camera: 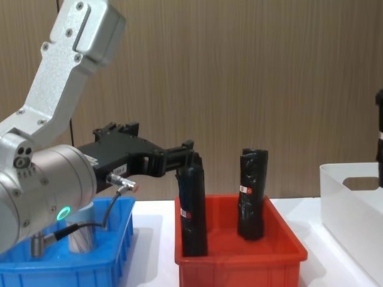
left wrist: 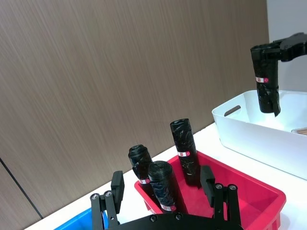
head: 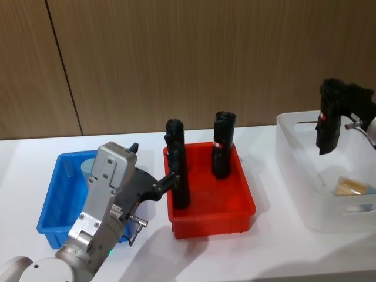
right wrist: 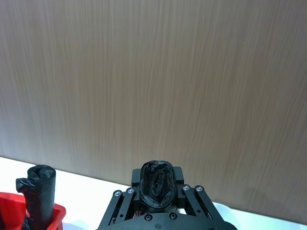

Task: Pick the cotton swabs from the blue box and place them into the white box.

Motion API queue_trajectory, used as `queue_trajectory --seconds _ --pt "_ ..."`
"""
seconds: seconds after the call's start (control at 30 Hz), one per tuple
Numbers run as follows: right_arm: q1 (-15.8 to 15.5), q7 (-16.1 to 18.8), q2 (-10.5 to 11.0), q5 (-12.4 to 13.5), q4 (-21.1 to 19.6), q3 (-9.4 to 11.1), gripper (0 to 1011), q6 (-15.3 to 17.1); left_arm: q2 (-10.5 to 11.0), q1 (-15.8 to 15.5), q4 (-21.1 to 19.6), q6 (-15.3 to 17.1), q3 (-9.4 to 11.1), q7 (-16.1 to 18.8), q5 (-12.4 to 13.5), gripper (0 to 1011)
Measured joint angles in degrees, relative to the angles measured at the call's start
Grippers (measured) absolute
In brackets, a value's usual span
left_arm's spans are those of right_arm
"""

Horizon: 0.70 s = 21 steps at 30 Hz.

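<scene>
The right pincer (head: 326,93) clenches a black roll (head: 326,138) upright (long axis vertical) over the white box (head: 305,194). The left pincer (camera: 190,154), released, straddles a roll (camera: 192,206) in the red bin (camera: 239,251); the chest view shows a swab jar (camera: 81,236) standing in the blue box (head: 56,205).

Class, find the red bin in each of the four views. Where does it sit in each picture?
Head view: red bin at centre, low.
Left wrist view: lower right.
Right wrist view: lower left corner.
Chest view: bottom centre.
Shared landmark: the black rolls standing in it.
</scene>
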Motion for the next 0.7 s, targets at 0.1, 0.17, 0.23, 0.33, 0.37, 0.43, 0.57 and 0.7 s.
queue_trajectory --seconds 0.1,0.17,0.23,0.33,0.37,0.43,0.57,0.7 --pt "0.52 0.03 -0.1 0.04 1.74 -0.08 366 -0.54 0.0 0.0 0.0 0.0 0.0 0.0 0.0 1004" --pt "0.92 0.07 -0.18 0.08 3.06 -0.12 366 -0.93 0.0 0.0 0.0 0.0 0.0 0.0 0.0 1004" --pt "1.26 0.11 -0.25 0.17 4.08 -0.19 366 -1.25 0.0 0.0 0.0 0.0 0.0 0.0 0.0 1004" --pt "1.52 0.16 -0.31 0.33 4.99 -0.24 366 -1.55 0.0 0.0 0.0 0.0 0.0 0.0 0.0 1004" --pt "1.7 0.21 -0.36 0.4 5.58 -0.27 367 -1.72 0.0 0.0 0.0 0.0 0.0 0.0 0.0 1004" --pt "1.83 0.26 -0.39 0.44 6.03 -0.29 409 -1.86 0.0 0.0 0.0 0.0 0.0 0.0 0.0 1004" --pt "2.19 0.4 -0.48 0.56 7.03 -0.36 536 -2.39 0.0 0.0 0.0 0.0 0.0 0.0 0.0 1004" --pt "2.38 0.46 -0.54 0.78 7.58 -0.4 636 -2.75 0.0 0.0 0.0 0.0 0.0 0.0 0.0 1004"
